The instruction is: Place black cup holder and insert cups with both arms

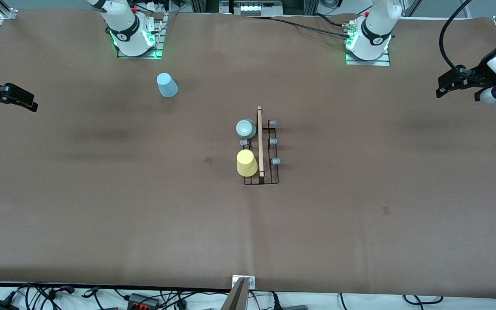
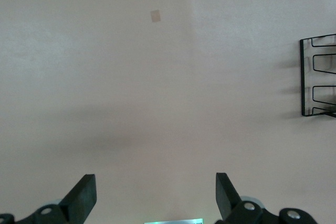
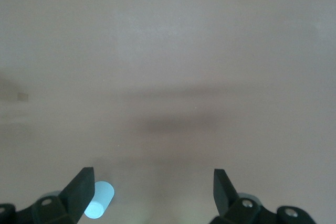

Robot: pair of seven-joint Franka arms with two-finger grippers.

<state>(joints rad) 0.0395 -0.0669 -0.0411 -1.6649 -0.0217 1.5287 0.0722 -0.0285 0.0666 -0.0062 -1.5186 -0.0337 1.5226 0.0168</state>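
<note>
The black cup holder (image 1: 268, 151) stands mid-table, its wooden rod handle (image 1: 259, 142) on top. The pale mint green cup (image 1: 246, 128) and the yellow cup (image 1: 246, 163) sit upside down on pegs on the side toward the right arm's end. The light blue cup (image 1: 167, 85) stands upside down on the table near the right arm's base; it also shows in the right wrist view (image 3: 100, 200). My right gripper (image 1: 30, 103) is open and empty, up over the table's edge at the right arm's end. My left gripper (image 1: 441, 88) is open and empty over the left arm's end. A corner of the holder shows in the left wrist view (image 2: 317, 76).
Both arm bases (image 1: 134, 36) (image 1: 370, 41) stand along the table edge farthest from the front camera. Cables and plugs (image 1: 140, 299) lie off the edge nearest that camera. A small mark (image 1: 208, 159) is on the brown cover (image 1: 101, 206) beside the holder.
</note>
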